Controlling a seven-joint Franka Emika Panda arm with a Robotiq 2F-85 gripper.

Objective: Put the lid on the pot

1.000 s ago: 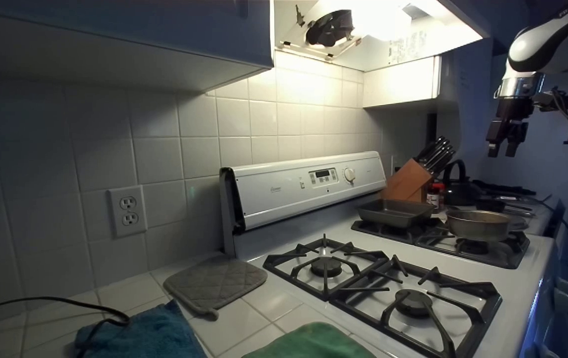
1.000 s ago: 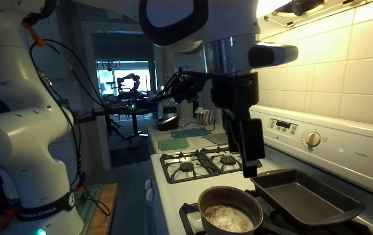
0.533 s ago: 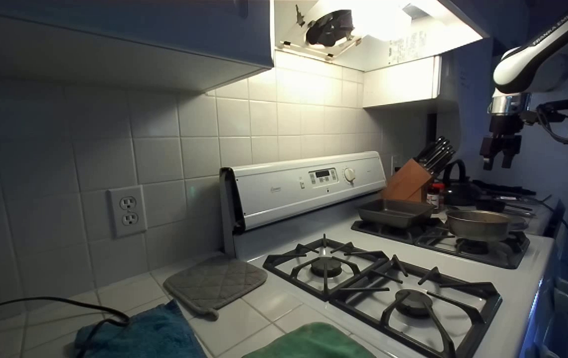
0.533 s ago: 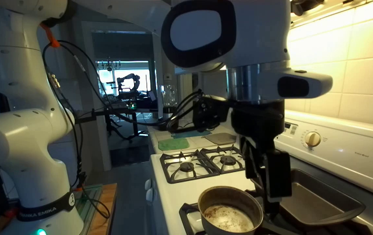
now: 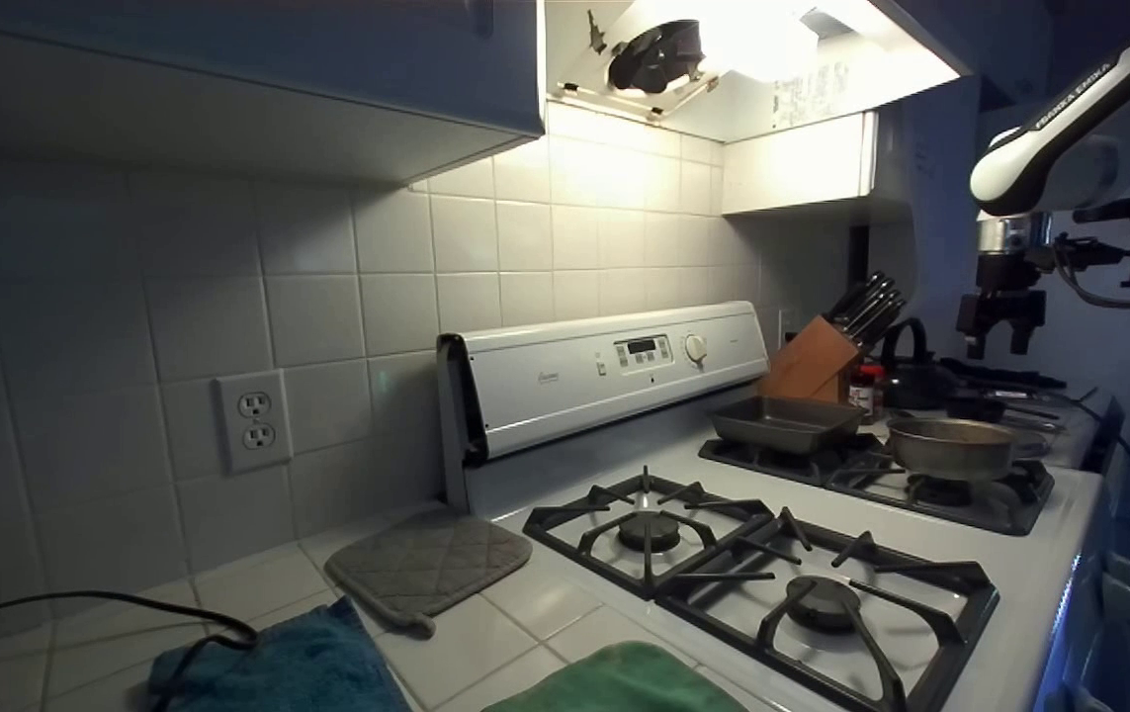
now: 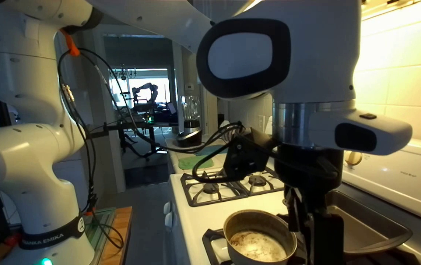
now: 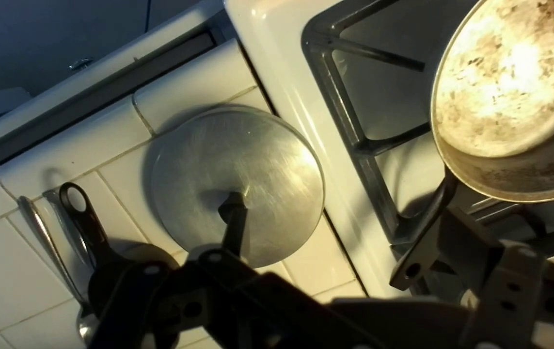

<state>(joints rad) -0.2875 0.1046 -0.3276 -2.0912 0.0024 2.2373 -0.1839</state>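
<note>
We have our jaws parted and empty, presumably to take the lid [image 7: 245, 162], lying near the front corner of the counter [image 7: 15, 257] beside the stove [image 7: 272, 53], handy for the uncovered pot [image 7: 509, 106].

Tiled wall [image 5: 406, 297] under bright light [image 5: 760, 44]

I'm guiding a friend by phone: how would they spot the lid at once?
In the wrist view, find the white stove, then the tiled counter to its left. The lid lies there beside the stove's edge: a wide, round, greyish metal-looking disc, unlike the slim-handled utensils farther left.
</note>
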